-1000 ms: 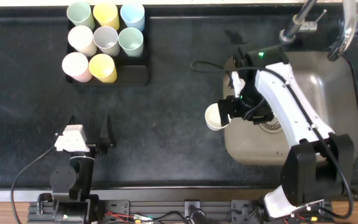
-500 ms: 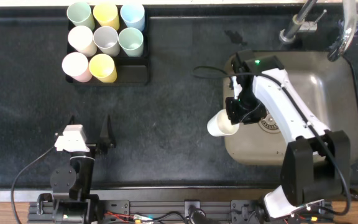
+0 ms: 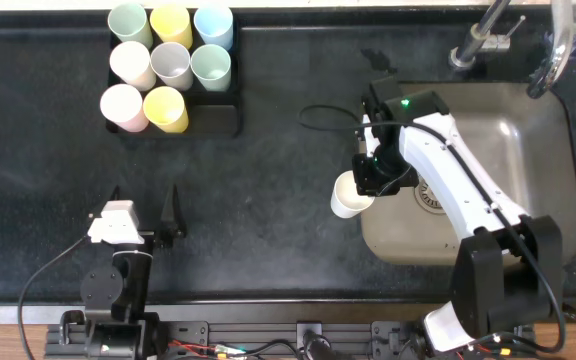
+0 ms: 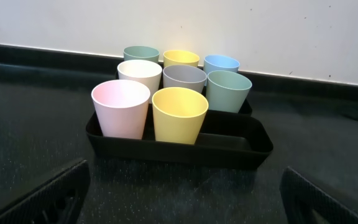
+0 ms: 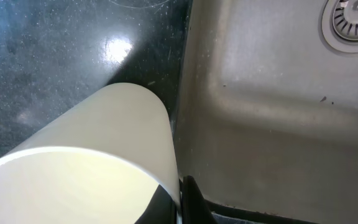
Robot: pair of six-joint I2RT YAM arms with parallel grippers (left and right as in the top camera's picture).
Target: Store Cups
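A cream cup (image 3: 347, 197) stands on the dark counter beside the edge of the sink, with my right gripper (image 3: 372, 181) shut on its rim. In the right wrist view the cream cup (image 5: 98, 143) is close up, and two dark fingers show at its rim. Several pastel cups (image 3: 171, 66) stand upright in a black tray (image 3: 223, 121) at the back left. My left gripper (image 3: 146, 202) is held open above the counter, facing the tray (image 4: 179, 154) and its cups (image 4: 179, 114) from a distance.
The steel sink (image 3: 531, 132) with its drain (image 5: 353, 15) lies at the right, with a faucet (image 3: 483, 36) behind it. Bare dark counter (image 3: 268, 210) stretches between the tray and the sink. The tray's front right slot holds no cup.
My right gripper has turned its wrist and shifted a little left and toward the back, and has now closed on the cream cup. The left arm has not moved.
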